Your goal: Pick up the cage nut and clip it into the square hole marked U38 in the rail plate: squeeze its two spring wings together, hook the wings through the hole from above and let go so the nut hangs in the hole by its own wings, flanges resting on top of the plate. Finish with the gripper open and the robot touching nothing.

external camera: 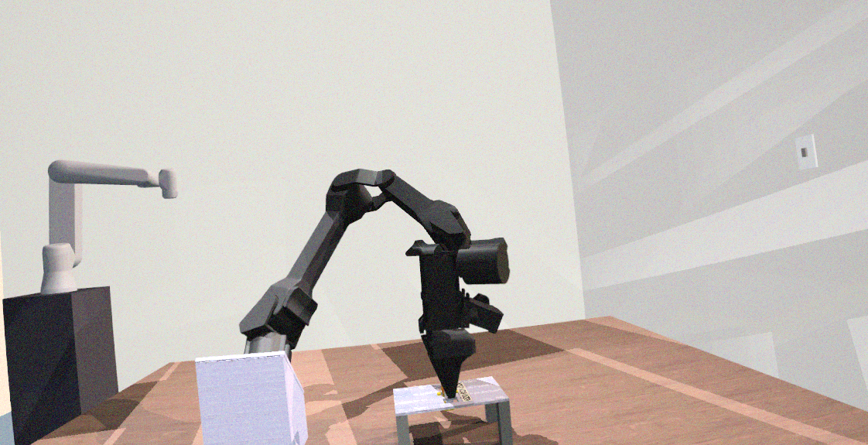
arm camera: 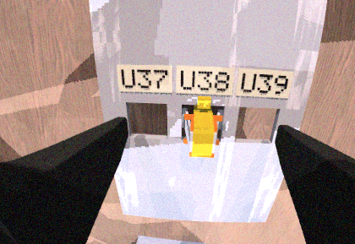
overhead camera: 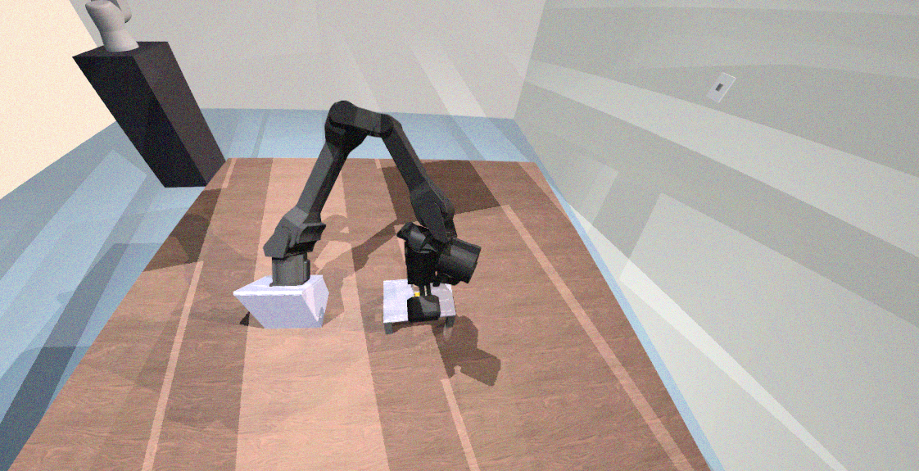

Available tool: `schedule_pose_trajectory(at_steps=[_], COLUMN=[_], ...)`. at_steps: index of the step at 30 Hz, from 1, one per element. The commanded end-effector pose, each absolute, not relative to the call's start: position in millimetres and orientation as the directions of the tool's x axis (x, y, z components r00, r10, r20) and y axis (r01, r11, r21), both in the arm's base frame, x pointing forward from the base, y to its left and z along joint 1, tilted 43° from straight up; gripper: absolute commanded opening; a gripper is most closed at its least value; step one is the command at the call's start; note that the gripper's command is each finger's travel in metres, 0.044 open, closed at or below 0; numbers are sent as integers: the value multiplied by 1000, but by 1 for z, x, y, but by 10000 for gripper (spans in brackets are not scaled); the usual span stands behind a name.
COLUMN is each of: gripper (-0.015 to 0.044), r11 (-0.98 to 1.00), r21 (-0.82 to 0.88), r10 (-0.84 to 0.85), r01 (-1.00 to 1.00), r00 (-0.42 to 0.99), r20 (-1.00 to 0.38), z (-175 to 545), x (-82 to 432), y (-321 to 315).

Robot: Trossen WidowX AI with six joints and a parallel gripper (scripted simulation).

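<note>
In the centre of the wrist frame, the yellow-and-orange cage nut sat at the square hole marked U38 in the rail plate. The tool stood apart, its fingers toward the left and right edges, clear of the nut. Below centre in the top frame, the plate stood on the bench.
</note>
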State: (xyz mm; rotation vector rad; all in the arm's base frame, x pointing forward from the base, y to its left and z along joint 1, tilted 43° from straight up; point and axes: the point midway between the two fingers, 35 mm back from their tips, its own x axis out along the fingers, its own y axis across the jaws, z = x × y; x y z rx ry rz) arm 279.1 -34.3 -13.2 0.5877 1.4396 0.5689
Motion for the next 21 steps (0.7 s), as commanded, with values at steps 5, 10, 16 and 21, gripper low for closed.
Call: schedule_pose_trajectory(at_steps=[5,10,16,21], gripper=[440,440,440,440], r11=[736,737,737,737], r21=[677,676,676,676], r10=[676,675,675,675], r01=[-9,-12,-12,-12], r00=[56,70,70,70], r20=[-735,-734,-734,-734], z=[-5,23,23,23], x=[279,275,275,275], y=[-42,-69,-69,-69])
